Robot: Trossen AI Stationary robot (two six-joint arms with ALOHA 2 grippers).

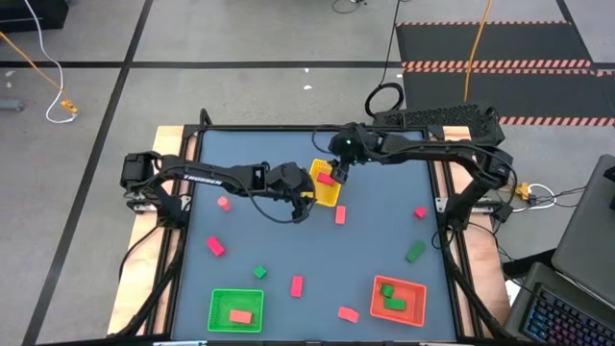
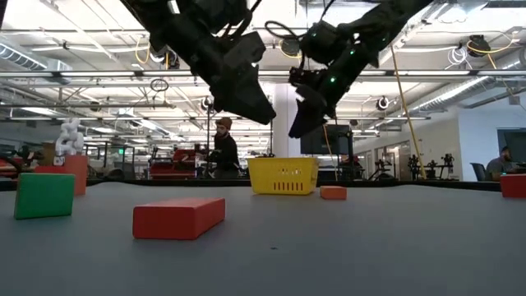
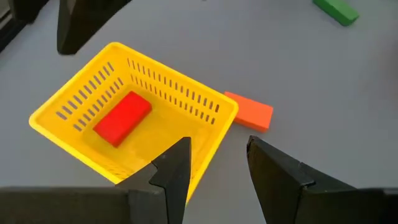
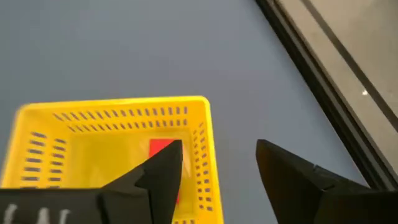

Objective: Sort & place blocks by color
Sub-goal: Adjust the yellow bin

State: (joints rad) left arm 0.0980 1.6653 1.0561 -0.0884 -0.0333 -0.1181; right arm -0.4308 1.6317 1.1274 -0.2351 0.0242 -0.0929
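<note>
A yellow mesh basket (image 1: 325, 185) stands at the table's far middle with one red block (image 3: 122, 117) lying flat on its floor. A salmon-orange block (image 3: 249, 112) lies on the table just beside the basket's near side. My left gripper (image 3: 217, 168) is open and empty, above the basket's near-left corner. My right gripper (image 4: 217, 168) is open and empty, above the basket's far side, with the red block (image 4: 163, 149) below it. In the low view both grippers (image 2: 255, 103) (image 2: 308, 107) hang clear above the basket (image 2: 283, 175).
A green basket (image 1: 236, 309) holds an orange block; a red basket (image 1: 399, 300) holds green blocks. Loose blocks lie across the table: pink (image 1: 223, 203), red (image 1: 215, 246), (image 1: 297, 284), (image 1: 420, 212), green (image 1: 258, 273), (image 1: 415, 252), orange-red (image 1: 348, 312). People show in the room behind.
</note>
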